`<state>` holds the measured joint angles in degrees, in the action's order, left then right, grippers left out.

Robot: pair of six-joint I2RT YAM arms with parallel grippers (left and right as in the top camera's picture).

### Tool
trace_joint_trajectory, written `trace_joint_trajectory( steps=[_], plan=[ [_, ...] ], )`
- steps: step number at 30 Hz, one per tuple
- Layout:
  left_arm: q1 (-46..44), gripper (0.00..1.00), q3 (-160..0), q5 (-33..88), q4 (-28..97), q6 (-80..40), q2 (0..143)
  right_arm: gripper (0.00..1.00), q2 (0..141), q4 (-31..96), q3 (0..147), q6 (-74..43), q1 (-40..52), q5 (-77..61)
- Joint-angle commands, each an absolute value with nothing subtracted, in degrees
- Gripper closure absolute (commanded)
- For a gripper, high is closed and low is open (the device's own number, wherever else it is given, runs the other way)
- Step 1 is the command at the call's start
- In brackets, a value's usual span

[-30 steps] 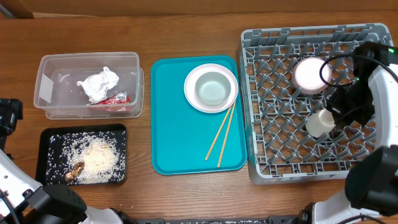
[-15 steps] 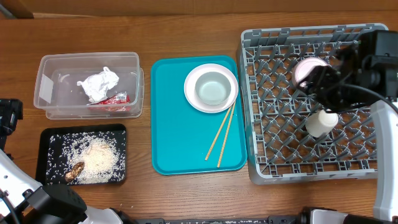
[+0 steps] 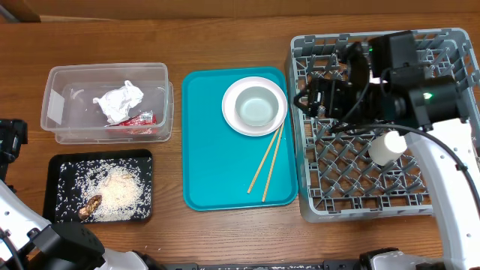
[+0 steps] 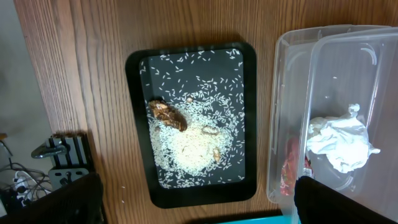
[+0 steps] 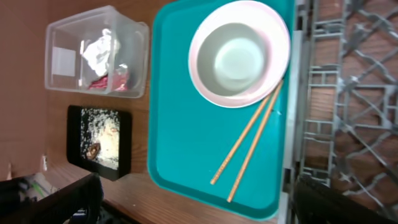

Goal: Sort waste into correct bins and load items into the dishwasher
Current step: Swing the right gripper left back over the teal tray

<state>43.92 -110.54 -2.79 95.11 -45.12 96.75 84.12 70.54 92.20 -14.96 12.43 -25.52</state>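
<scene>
My right tool [image 3: 307, 100], wide and empty over the rack [image 3: 301, 154] edge, may snag it reaching for the chopsticks [image 3: 266, 165].

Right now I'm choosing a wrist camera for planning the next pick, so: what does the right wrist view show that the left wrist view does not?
Only the right wrist view shows the white bowl on the teal tray, the two chopsticks beside the bowl, and part of the grey dish rack.

Only the left wrist view shows cables beyond the table edge.

Both views show the clear tub holding the crumpled napkin and the red wrapper, and the black tray of rice.
</scene>
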Motion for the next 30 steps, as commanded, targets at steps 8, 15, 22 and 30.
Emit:
trace_joint_trajectory(
  steps=[8,15,22,30],
  plan=[
    [44.2,0.0,-111.3,-3.4,95.1,-46.3,96.3,0.0,84.1,67.2,93.5,-15.2,13.8,-25.8],
    [44.2,0.0,-111.3,-3.4,95.1,-46.3,96.3,0.0,85.2,67.1,93.4,-15.2,13.8,-28.9],
    [44.2,0.0,-111.3,-3.4,95.1,-46.3,96.3,0.0,85.2,64.4,93.4,-15.2,13.8,-30.2],
    [44.2,0.0,-111.3,-3.4,95.1,-46.3,96.3,0.0,85.5,61.8,93.4,-15.2,13.8,-30.1]
  ],
)
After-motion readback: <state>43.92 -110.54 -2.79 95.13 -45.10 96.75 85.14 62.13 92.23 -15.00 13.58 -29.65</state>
